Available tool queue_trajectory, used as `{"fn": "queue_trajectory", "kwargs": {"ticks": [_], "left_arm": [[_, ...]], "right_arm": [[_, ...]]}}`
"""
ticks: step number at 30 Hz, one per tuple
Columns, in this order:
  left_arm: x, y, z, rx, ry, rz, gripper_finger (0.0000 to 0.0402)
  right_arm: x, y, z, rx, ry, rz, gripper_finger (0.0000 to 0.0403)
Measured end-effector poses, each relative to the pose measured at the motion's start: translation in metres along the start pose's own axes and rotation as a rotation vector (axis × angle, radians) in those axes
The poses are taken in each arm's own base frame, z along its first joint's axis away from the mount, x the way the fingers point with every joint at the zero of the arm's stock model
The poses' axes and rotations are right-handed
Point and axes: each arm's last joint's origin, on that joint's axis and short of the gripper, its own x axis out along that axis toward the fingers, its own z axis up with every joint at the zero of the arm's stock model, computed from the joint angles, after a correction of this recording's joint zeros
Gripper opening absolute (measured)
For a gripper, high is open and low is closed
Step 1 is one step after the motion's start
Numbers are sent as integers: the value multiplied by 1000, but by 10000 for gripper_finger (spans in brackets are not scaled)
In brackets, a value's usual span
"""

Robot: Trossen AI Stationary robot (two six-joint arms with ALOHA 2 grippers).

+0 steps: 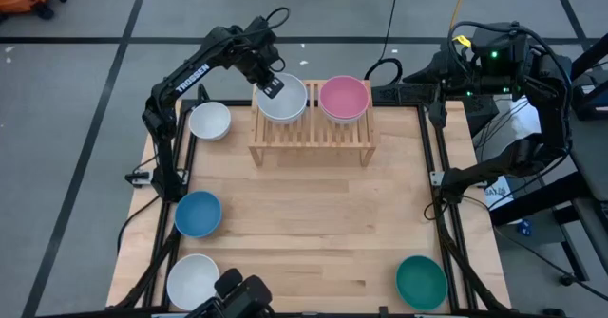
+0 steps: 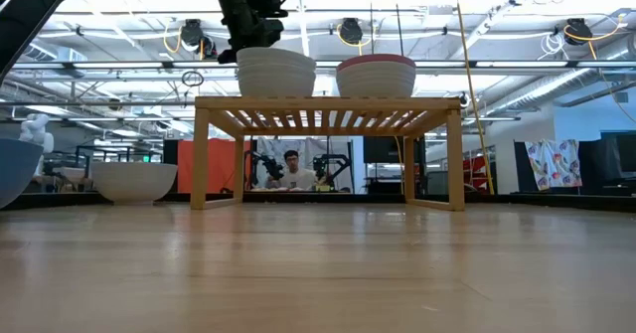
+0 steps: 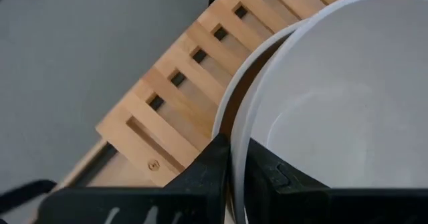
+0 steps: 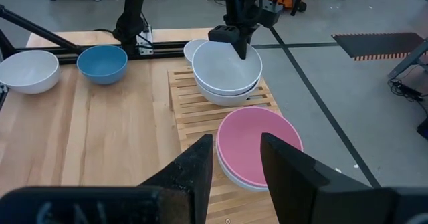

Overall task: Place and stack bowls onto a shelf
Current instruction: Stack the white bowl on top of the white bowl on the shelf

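Observation:
The shelf [image 1: 312, 133] stands at the table's far middle. On its left half, one white bowl [image 3: 334, 97] sits nested in another white bowl [image 4: 224, 95]. My left gripper [image 1: 271, 83] is at the upper bowl's far-left rim, shut on it. A pink bowl [image 1: 344, 98] rests on the shelf's right half. On the table are a white bowl [image 1: 209, 121], a blue bowl [image 1: 198, 214], another white bowl [image 1: 193, 280] and a green bowl [image 1: 421, 282]. My right gripper [image 4: 237, 160] hangs open, high off the table's far right. My left gripper has the upper white bowl's rim [image 3: 239, 140] at its far-left side between its two fingers. One finger [image 3: 281, 180] is inside the bowl and one finger [image 3: 210, 167] is outside. The fingers slant down from above. The bowl rests in the lower white bowl on the shelf.
The table's middle and near middle are bare wood [image 1: 313, 223]. Black frame rails [image 1: 442, 214] run along the table's left and right edges. The right arm [image 1: 494, 66] and its cables stand beyond the far right corner. In the low view a person [image 2: 291, 169] sits far behind the shelf.

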Motion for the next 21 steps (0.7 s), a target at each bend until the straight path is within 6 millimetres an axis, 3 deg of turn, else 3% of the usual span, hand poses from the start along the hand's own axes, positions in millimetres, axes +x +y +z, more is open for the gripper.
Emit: {"fn": "queue_trajectory", "kwargs": {"ticks": [13, 21], "left_arm": [[0, -1, 4, -77, -45, 0, 37], [-23, -5, -1, -70, -97, -2, 37]], "right_arm": [[0, 0, -2, -15, 21, 4, 121], [0, 1, -3, -13, 31, 6, 121]]}}
